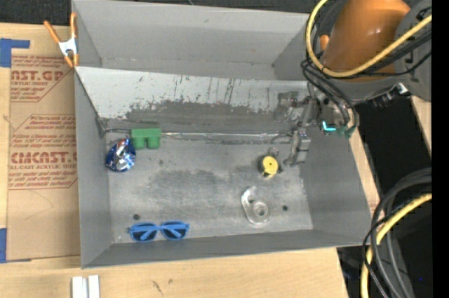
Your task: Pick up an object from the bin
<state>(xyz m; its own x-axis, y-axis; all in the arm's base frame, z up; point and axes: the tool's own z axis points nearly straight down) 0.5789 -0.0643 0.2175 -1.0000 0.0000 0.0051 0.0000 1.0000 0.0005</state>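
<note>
Grey metal bin (91, 184). Gripper (299, 148) low at right side, just beside small yellow round thing (269, 165) on floor; grip width can't tell. Clear ring piece (256, 208) nearer front. Blue sunglasses (159, 231), green block (146, 138), blue-silver wad (121, 155) at left.

- The small yellow thing (269, 165) just beside the gripper (296, 151) is too small to name, and whether the two touch cannot be told.
- The orange cover (365, 26) above the gripper hides the wrist under it. The arm (419, 76) behind it runs off the right edge.
- The pale, see-through thing (256, 208) near the gripper blends into the bin (196, 184) floor, and its kind is unclear.
- The crumpled blue-and-silver thing (121, 155), far across from the gripper, cannot be identified.
- The cable loops (393, 219) behind the gripper are cut by the bottom edge.
</note>
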